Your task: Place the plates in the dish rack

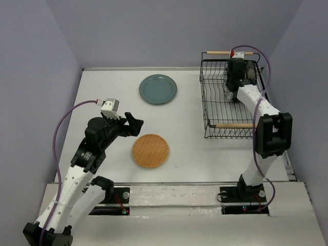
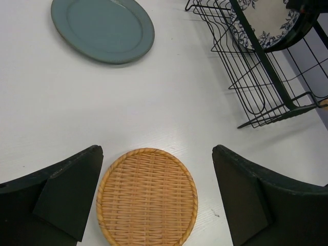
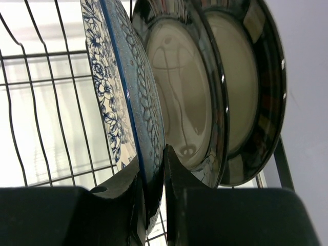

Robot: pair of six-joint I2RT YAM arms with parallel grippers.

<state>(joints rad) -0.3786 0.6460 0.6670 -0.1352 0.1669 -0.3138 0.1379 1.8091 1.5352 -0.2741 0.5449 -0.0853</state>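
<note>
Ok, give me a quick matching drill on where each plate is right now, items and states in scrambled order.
1 teal plate
2 woven plate
3 floral plate
4 striped-rim plates

A upright in dish rack, pinched by right claw
B flat on table by open left claw
C upright in rack, ungripped
D flat on table, farther out

Pairs: 1-D, 2-B, 3-A, 4-C

Overhead and left-wrist views share the woven plate (image 1: 150,150); right wrist close-up

Teal plate (image 1: 158,89), orange-tan woven plate (image 1: 150,150), blue-and-white floral plate (image 3: 110,92), two beige dark-rimmed plates (image 3: 179,92), black wire rack (image 1: 205,105)
</note>
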